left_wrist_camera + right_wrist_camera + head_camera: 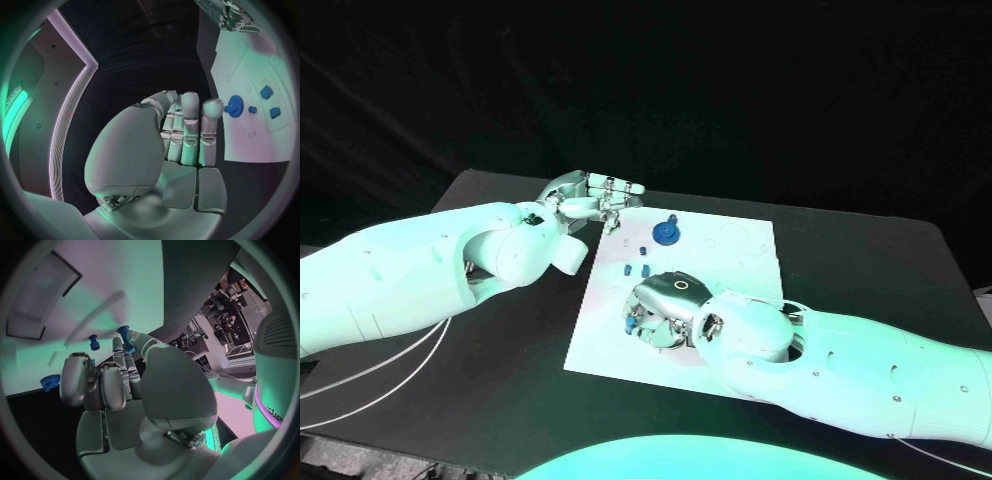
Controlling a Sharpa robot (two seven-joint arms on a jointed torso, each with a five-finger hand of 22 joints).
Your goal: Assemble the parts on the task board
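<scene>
While over board [733, 240], right hand [668, 305]

This looks like a robotics lab or test cell. A black table [488, 360] stands against black drapes [733, 90] (coloured light washes over it all), and cluttered equipment racks [228, 315] show past the right arm.
</scene>
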